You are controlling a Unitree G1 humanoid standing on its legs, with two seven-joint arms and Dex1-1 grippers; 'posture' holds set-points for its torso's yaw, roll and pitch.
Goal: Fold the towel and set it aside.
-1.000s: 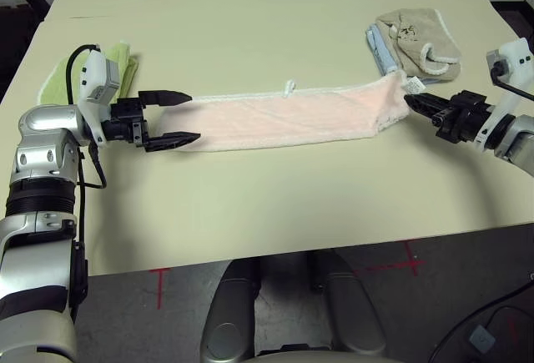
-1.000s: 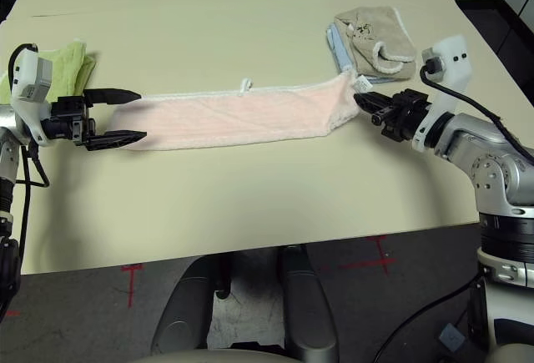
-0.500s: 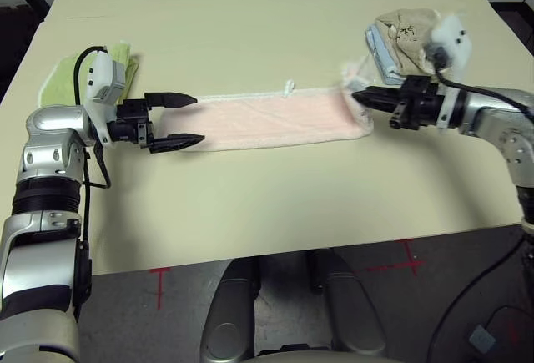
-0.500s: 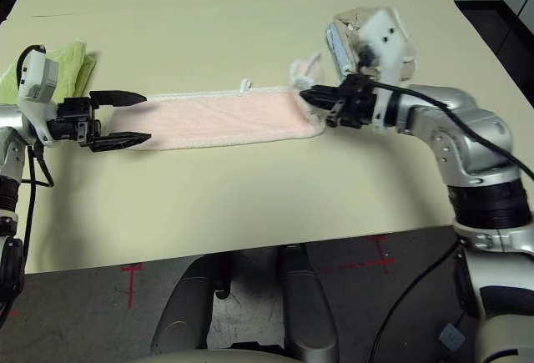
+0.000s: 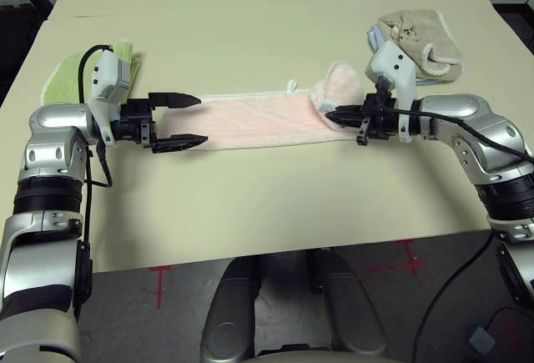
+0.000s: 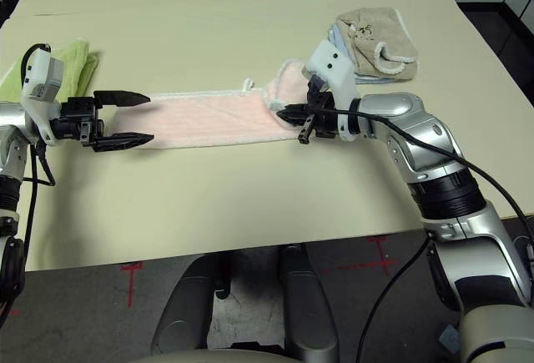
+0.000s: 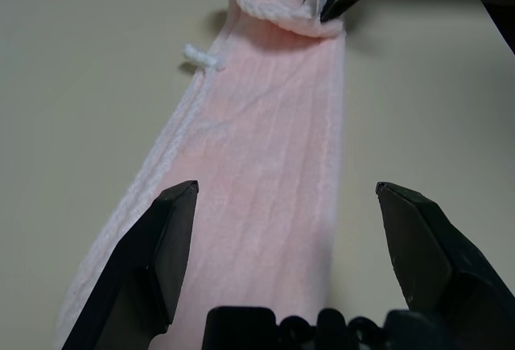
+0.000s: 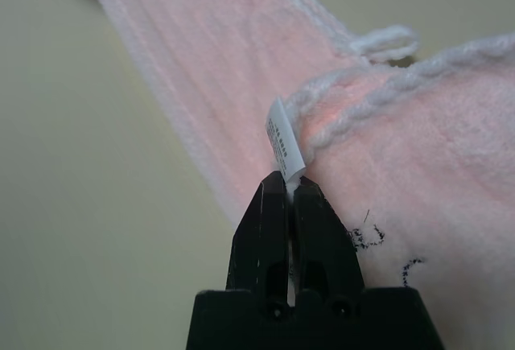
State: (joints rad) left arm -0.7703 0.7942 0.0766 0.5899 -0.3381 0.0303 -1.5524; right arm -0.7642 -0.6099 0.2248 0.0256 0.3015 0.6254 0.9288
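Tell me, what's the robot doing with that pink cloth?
It's folding the pink towel. The right pincer is shut on one end of the towel, lifted and curled over the rest. The left pincer hangs open by the other end, which lies flat on the table. A green towel and some beige and blue towels sit off to the sides.

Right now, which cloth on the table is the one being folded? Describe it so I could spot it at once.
On the beige table, between the two arms, lies a long pale pink terry towel with white stitched edging. Unlike the light green cloth and the beige and blue pile, its end is lifted by the right gripper.
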